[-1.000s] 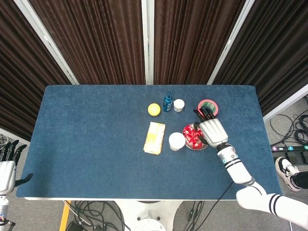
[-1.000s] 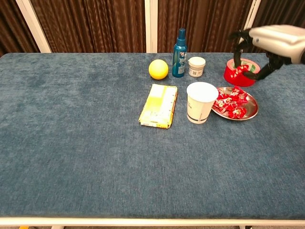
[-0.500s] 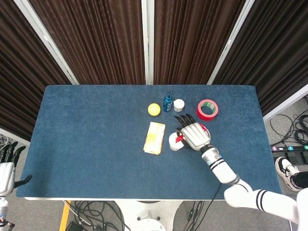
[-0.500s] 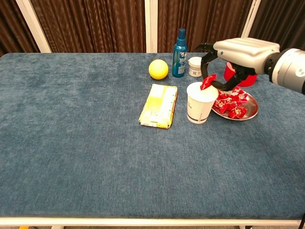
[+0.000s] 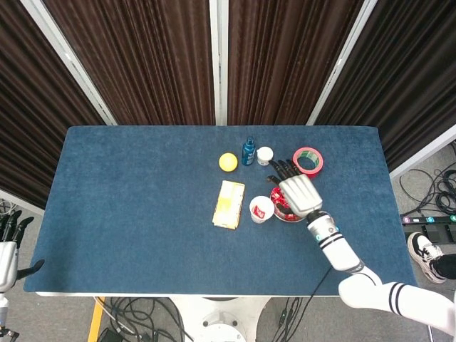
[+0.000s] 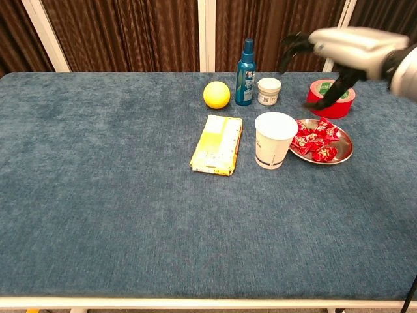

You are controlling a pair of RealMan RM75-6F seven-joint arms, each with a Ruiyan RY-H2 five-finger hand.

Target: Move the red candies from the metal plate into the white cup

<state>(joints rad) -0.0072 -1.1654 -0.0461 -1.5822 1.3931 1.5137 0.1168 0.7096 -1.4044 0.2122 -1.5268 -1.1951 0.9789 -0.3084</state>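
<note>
Right hand (image 6: 339,49) raised above plate (image 6: 346,151), fingers spread, holding nothing. Red candies (image 6: 316,140) heaped on plate, just right of white cup (image 6: 275,139) on blue surface (image 6: 117,195).

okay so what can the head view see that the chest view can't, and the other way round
Only the head view shows the left hand off the table's left edge, the floor cables, and a red candy inside the white cup. Only the chest view shows the cup's side wall and the spray bottle standing upright in profile. Both show the right hand, empty above the metal plate, the ball, yellow packet, jar and tape.
</note>
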